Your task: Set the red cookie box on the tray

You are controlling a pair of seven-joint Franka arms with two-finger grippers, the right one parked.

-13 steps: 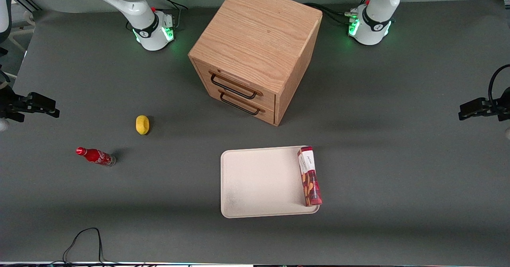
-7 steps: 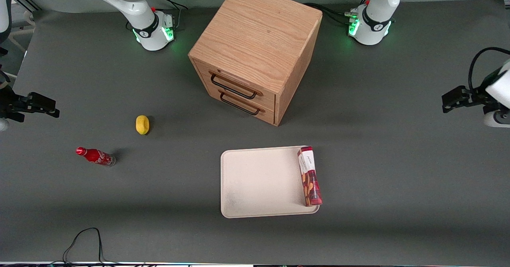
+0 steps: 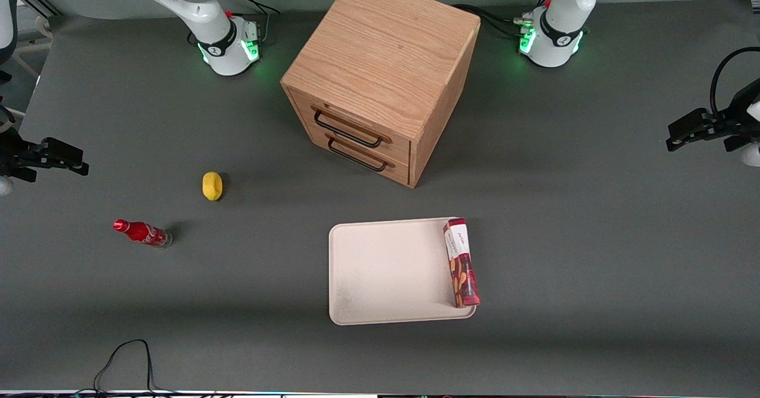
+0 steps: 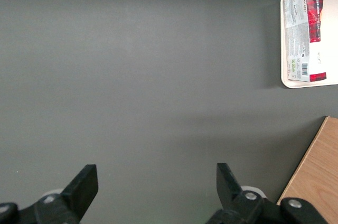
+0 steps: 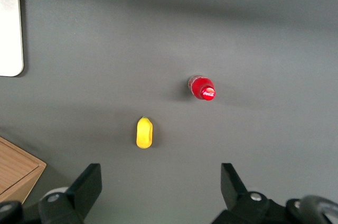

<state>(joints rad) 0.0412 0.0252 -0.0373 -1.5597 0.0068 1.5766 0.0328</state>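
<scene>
The red cookie box [image 3: 461, 262] lies flat on the cream tray [image 3: 380, 273], along the tray's rim toward the working arm's end. The left wrist view shows the box's white label side [image 4: 305, 34] inside the tray's rim [image 4: 301, 84]. My left gripper [image 3: 674, 139] hovers over bare mat far toward the working arm's end of the table, well apart from the tray. In the left wrist view the gripper [image 4: 156, 174] stands open, with only grey mat between its fingers.
A wooden drawer cabinet [image 3: 380, 77] stands farther from the front camera than the tray, both drawers shut. A yellow object [image 3: 212, 185] and a small red soda bottle [image 3: 142, 232] lie toward the parked arm's end. A black cable [image 3: 124, 356] loops at the table's near edge.
My left gripper has shifted a little over the mat at the working arm's end, now farther from the front camera. The cookie box and tray have not moved.
</scene>
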